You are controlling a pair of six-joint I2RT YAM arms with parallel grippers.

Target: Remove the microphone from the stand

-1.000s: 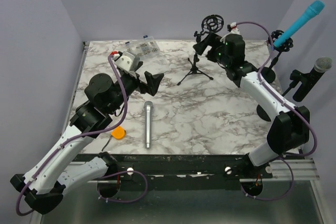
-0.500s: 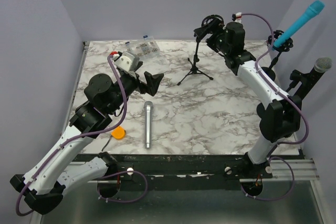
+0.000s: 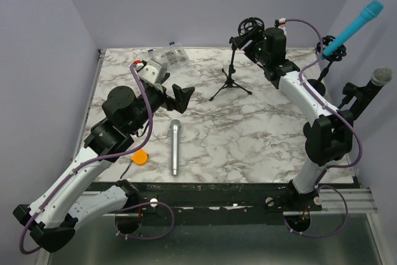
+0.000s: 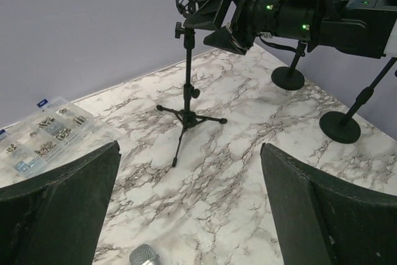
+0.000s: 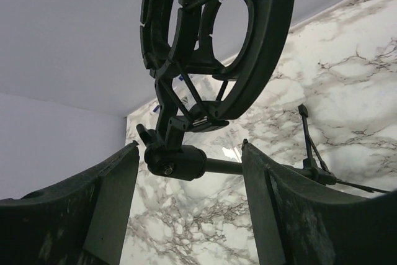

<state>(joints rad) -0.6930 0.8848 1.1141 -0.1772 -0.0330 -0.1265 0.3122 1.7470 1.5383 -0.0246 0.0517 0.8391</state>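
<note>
A black tripod stand (image 3: 231, 79) stands at the back of the marble table, its shock mount (image 3: 250, 27) empty. A silver microphone (image 3: 174, 147) lies flat on the table near the front; its head shows in the left wrist view (image 4: 144, 256). My right gripper (image 3: 247, 40) is open, its fingers on either side of the stand's swivel joint (image 5: 180, 162) just under the mount (image 5: 217, 41), not touching it. My left gripper (image 3: 178, 97) is open and empty, above the table beyond the silver microphone's head. The stand (image 4: 188, 79) shows ahead of it.
A teal microphone (image 3: 353, 27) and a grey-headed black microphone (image 3: 372, 85) sit on stands at the right edge, their round bases (image 4: 340, 126) on the table. A clear parts box (image 3: 169, 56) lies at the back left. An orange object (image 3: 140, 157) lies front left.
My right gripper has risen and moved back, from beside the stand's pole to the joint under the shock mount. The left arm and the silver microphone have not moved.
</note>
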